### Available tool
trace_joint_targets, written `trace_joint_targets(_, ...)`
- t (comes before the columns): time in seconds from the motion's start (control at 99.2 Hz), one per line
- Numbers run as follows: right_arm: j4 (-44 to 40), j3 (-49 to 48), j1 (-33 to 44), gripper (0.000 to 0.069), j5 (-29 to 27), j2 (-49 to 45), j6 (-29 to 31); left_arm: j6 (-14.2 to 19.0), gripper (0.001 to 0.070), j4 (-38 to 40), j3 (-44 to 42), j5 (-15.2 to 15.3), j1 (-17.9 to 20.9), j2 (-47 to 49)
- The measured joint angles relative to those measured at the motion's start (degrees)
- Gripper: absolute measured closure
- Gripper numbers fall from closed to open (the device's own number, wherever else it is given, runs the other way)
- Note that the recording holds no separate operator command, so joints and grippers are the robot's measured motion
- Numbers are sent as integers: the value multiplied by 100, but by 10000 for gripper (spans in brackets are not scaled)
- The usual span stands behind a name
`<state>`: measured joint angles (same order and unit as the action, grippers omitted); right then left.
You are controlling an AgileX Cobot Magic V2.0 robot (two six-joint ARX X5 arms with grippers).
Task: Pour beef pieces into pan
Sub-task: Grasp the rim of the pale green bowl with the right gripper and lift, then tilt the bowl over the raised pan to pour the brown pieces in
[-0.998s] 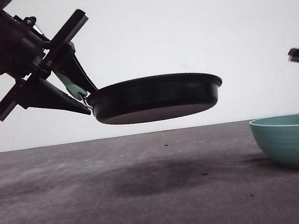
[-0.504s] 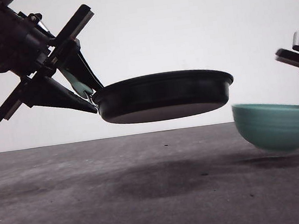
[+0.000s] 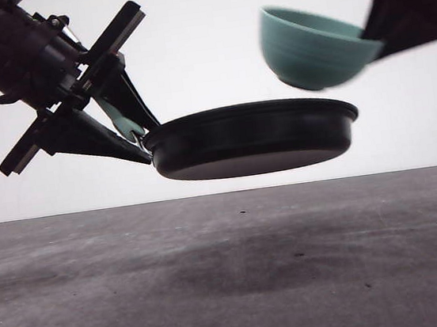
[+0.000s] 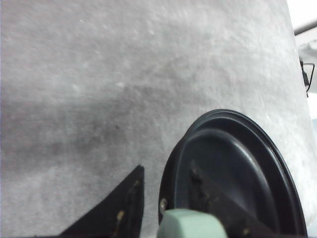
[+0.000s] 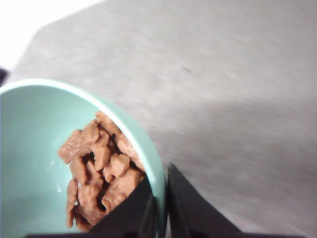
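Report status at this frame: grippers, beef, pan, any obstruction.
Left gripper shut on pan handle, pan held level above table. Right gripper shut on teal bowl rim, bowl raised above pan's right edge. Beef pieces in bowl. Nothing between them.

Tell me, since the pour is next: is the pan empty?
Empty as far as visible: the left wrist view shows the pan's bare black inside; beef pieces sit in the bowl.

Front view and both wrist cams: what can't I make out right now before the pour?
- Beef pieces: front view, hidden by the bowl wall.
- Pan inside: front view side-on; left wrist view cut by the frame edge.
- Right claw: upper part cut off; front view motion-blurred.
- Left claw: grip point on the pan handle unclear.
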<state>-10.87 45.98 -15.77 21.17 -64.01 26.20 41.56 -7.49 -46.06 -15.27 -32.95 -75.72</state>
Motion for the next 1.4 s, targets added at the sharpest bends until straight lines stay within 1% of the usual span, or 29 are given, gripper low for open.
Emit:
trace_joint_targets(0.091, 0, 0, -498, 678, -553, 22, 24, -2, 580, -37, -63, 33, -79, 0)
trace_joint_targets(0.182, 9, 0, -1054, 678, -1268, 11, -90, -2, 580, -48, -275, 35, -179, 0)
trace_joint_targets(0.313, 271, 0, -1982, 678, -2804, 11, -555, -17, 580, -74, -640, 33, -315, 4)
trace_joint_targets(0.403, 573, 0, -2568, 678, -3919, 11, -1027, -85, 580, -258, -833, 35, -334, 4)
trace_joint_targets(0.474, 798, 0, -2942, 678, -4669, 11, -1475, -162, 580, -393, -949, 57, -332, 4)
trace_joint_targets(0.635, 1296, 0, -3517, 679, -5969, 11, -2782, -330, 580, -643, -1307, 101, -332, 4)
trace_joint_targets(0.686, 1403, 0, -3571, 679, -6205, 11, -3163, -341, 580, -643, -1388, 107, -332, 4)
trace_joint_targets(0.847, 1853, 0, -3591, 679, -6583, 11, -4461, -365, 580, -715, -1576, 151, -332, 4)
trace_joint_targets(1.059, 2970, 0, -3613, 679, -6618, 11, -5899, -367, 580, -754, -1668, 138, -330, 4)
trace_joint_targets(1.15, 3204, 0, -3676, 679, -6634, 13, -6398, -367, 581, -809, -1668, 140, -330, 4)
trace_joint_targets(1.251, 3217, 0, -3803, 679, -6596, 11, -7029, -361, 581, -839, -1668, 138, -330, 4)
trace_joint_targets(1.402, 3355, 0, -3978, 679, -6238, 11, -8030, -326, 581, -859, -1668, 131, -256, 4)
